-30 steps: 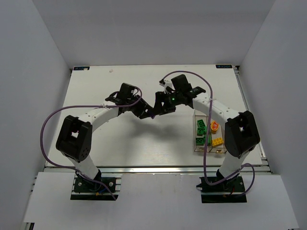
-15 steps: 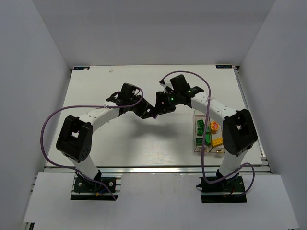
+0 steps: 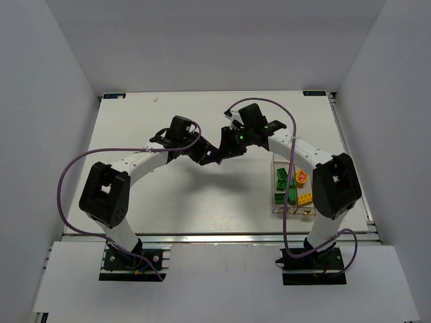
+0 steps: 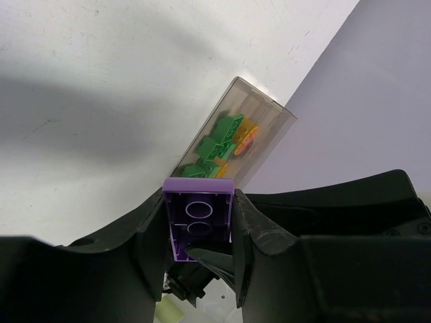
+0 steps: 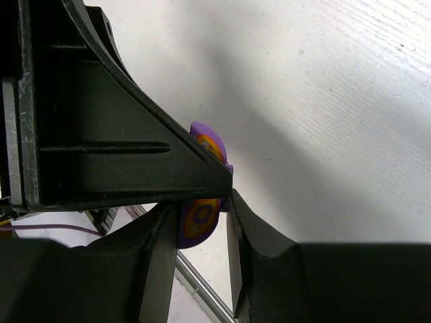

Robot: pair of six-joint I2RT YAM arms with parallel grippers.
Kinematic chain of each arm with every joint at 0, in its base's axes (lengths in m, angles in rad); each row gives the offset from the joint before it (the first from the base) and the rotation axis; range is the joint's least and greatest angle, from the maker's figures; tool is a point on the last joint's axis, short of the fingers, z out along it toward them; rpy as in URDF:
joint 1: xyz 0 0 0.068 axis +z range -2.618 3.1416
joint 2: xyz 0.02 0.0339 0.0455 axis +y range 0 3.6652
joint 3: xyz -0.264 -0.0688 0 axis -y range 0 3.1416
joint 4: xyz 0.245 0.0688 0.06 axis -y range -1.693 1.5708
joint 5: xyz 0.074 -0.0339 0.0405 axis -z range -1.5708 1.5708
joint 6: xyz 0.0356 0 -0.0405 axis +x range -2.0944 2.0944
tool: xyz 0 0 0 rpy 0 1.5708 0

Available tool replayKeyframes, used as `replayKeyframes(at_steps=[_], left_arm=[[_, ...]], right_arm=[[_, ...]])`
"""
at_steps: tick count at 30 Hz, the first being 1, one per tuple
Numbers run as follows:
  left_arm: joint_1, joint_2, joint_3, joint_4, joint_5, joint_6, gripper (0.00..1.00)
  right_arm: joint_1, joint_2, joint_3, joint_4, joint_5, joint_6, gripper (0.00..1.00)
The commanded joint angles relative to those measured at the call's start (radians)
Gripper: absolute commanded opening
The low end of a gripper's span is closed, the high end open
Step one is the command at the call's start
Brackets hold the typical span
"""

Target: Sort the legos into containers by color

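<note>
My left gripper is shut on a purple lego, hollow underside facing the left wrist camera, above the middle of the table. My right gripper meets it nose to nose. In the right wrist view the same purple lego, with an orange printed face, sits between my right fingers; a thin gap shows on one side. A left finger crosses above it. The clear containers stand at the right, holding green legos, a yellow one and a rounded orange one.
The containers also show in the left wrist view, beyond the held lego. Purple cables loop from both arms. The table's right edge runs close to the containers. White walls enclose the table.
My right jaws have narrowed around the purple lego that the left gripper holds. Both grippers have barely shifted over the table.
</note>
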Motion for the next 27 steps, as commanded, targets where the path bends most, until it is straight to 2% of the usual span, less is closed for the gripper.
replayKeyframes(at_steps=[1, 4, 8, 11, 16, 18, 19, 20, 21, 25, 27], left_arm=[[-0.018, -0.026, 0.032, 0.05, 0.066, -0.015, 0.3], [-0.009, -0.033, 0.035, 0.035, 0.051, -0.006, 0.65], [0.014, -0.061, 0.03, 0.024, 0.026, 0.027, 0.82], [0.025, -0.061, 0.048, 0.007, 0.014, 0.061, 0.87], [0.034, -0.047, 0.093, -0.023, 0.003, 0.116, 0.9], [0.045, -0.052, 0.129, -0.086, -0.046, 0.184, 0.92], [0.045, -0.063, 0.153, -0.121, -0.081, 0.222, 0.96], [0.045, -0.07, 0.176, -0.156, -0.163, 0.3, 0.98], [0.045, -0.078, 0.189, -0.198, -0.188, 0.339, 0.98], [0.045, -0.15, 0.168, -0.198, -0.256, 0.466, 0.98], [0.045, -0.205, 0.107, -0.172, -0.264, 0.511, 0.98]], right_arm=[[-0.007, -0.038, 0.0, 0.03, 0.025, -0.026, 0.0], [-0.017, -0.073, -0.02, 0.024, 0.029, -0.053, 0.0], [-0.044, -0.145, -0.067, 0.0, 0.063, -0.133, 0.0], [-0.07, -0.207, -0.132, -0.014, 0.087, -0.198, 0.0], [-0.11, -0.325, -0.222, -0.048, 0.165, -0.296, 0.0], [-0.147, -0.392, -0.251, -0.074, 0.219, -0.329, 0.0], [-0.161, -0.412, -0.258, -0.098, 0.277, -0.357, 0.0], [-0.193, -0.464, -0.267, -0.105, 0.308, -0.357, 0.0], [-0.223, -0.495, -0.287, -0.112, 0.336, -0.397, 0.0], [-0.316, -0.639, -0.345, -0.138, 0.506, -0.462, 0.0], [-0.366, -0.682, -0.371, -0.186, 0.552, -0.449, 0.0]])
